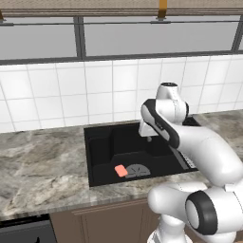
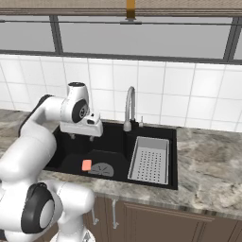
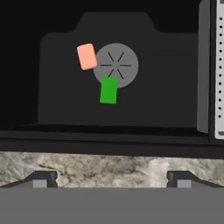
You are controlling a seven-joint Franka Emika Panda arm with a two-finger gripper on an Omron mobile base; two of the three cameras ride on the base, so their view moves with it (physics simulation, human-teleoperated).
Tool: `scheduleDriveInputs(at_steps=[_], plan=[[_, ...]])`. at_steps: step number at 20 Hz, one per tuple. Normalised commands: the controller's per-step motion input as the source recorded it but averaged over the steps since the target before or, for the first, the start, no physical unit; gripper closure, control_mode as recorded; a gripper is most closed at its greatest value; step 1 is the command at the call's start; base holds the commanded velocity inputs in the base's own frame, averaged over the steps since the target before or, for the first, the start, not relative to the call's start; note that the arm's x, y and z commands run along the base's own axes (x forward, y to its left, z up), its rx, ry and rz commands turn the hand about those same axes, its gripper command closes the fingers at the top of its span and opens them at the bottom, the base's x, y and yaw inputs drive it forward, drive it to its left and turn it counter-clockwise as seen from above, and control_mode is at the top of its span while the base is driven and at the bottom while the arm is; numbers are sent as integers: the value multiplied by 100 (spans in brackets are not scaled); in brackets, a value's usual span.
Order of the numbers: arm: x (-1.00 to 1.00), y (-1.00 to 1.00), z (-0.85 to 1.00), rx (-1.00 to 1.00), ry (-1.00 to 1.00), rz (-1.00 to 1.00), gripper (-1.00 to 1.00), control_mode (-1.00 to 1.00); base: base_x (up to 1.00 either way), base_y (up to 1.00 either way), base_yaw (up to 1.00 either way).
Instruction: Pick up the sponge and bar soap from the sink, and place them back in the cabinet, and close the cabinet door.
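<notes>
White tiles back your grey marbled table (image 1: 38, 166), and the black sink (image 1: 102, 142) is set into it. Your hand (image 2: 80, 136) hangs above the sink's front edge, pointing down, well clear of the floor of the basin. In the hand view its two tips (image 3: 43, 179) stand wide apart with nothing between them. You see the soap (image 3: 87, 56) flat on the basin floor, just beside the round drain (image 3: 120, 61). You see the sponge (image 3: 108, 90) lying green side up, overlapping the drain's edge, close to the soap but not touching it. A pale perforated tray (image 2: 150, 159) sits in the sink's right part, below the curved faucet (image 2: 129, 108)
</notes>
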Motion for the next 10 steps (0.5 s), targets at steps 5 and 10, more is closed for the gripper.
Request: scheduleDriveInputs(at_steps=[5,10], plan=[[6,0,-39,0,0,0,-100,-100,0,0,0],[9,0,-41,0,0,0,-100,-100,0,0,0]])
